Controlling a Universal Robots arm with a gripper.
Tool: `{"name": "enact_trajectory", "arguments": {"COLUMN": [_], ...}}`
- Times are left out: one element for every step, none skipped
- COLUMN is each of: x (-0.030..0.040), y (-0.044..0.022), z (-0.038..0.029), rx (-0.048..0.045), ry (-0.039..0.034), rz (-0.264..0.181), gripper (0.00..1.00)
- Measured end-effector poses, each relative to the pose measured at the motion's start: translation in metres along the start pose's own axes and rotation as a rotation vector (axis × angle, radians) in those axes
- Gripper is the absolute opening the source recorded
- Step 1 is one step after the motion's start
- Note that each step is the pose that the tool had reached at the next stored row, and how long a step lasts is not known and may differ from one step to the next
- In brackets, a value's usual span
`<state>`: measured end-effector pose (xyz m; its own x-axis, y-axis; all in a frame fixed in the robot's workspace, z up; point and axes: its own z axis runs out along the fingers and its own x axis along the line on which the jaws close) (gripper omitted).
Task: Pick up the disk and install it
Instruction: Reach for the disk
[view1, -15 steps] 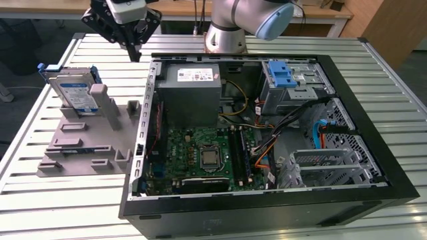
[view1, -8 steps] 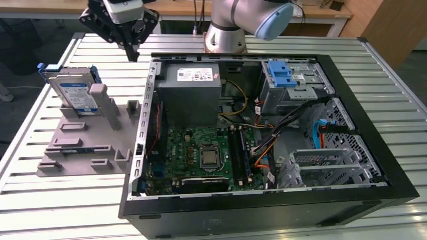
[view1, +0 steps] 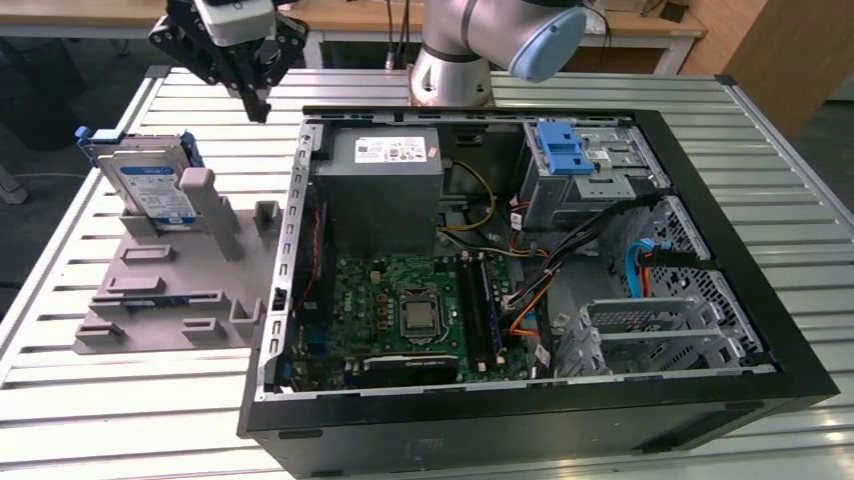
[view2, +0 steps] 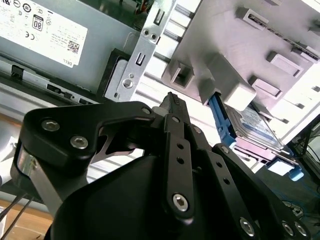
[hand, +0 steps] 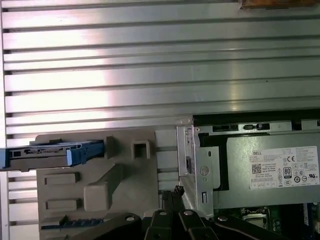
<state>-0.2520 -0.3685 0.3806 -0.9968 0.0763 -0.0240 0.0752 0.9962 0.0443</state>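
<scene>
The disk (view1: 144, 186) is a silver drive with a white-and-blue label in a blue bracket. It stands on edge in a grey holder (view1: 167, 290) at the exterior view's left, beside the open computer case (view1: 534, 250). My gripper (view1: 255, 106) hangs above the slatted table between the holder's far end and the case's far corner, apart from the disk, its fingers shut on nothing. In the first wrist view the disk (hand: 50, 152) shows edge-on and the gripper (hand: 172, 192) is over the case's edge. The second wrist view has the closed fingertips (view2: 173, 101) and the disk (view2: 250, 127) in the holder.
Inside the case a grey power-supply box (view1: 384, 185) sits near the gripper, and a metal drive bay with a blue latch (view1: 571, 150) is at the far right. The motherboard (view1: 407, 310) and cables (view1: 587, 240) fill the middle. The arm's base (view1: 454, 75) stands behind the case.
</scene>
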Motion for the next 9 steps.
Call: {"name": "enact_trajectory", "arguments": {"x": [0.0014,0.0028,0.0043,0.0058,0.0071,0.0084,0.0095,0.0107,0.0119], "y": [0.0006,0.0012,0.0019,0.0028,0.0035,0.0042,0.005,0.0057,0.0064], "z": [0.0001,0.0001,0.0002,0.0003,0.0003,0.0004,0.0006,0.0008,0.0008], "rx": [0.0,0.0001,0.0,0.0,0.0002,0.0002,0.0001,0.0001,0.0002], "ry": [0.0,0.0,-0.0001,0.0002,0.0003,0.0005,0.0007,0.0009,0.0012], "rz": [0.0,0.0,0.0,0.0,0.0,0.0,0.0,0.0,0.0], "gripper": [0.11,0.11,0.11,0.11,0.11,0.11,0.11,0.11,0.11]}}
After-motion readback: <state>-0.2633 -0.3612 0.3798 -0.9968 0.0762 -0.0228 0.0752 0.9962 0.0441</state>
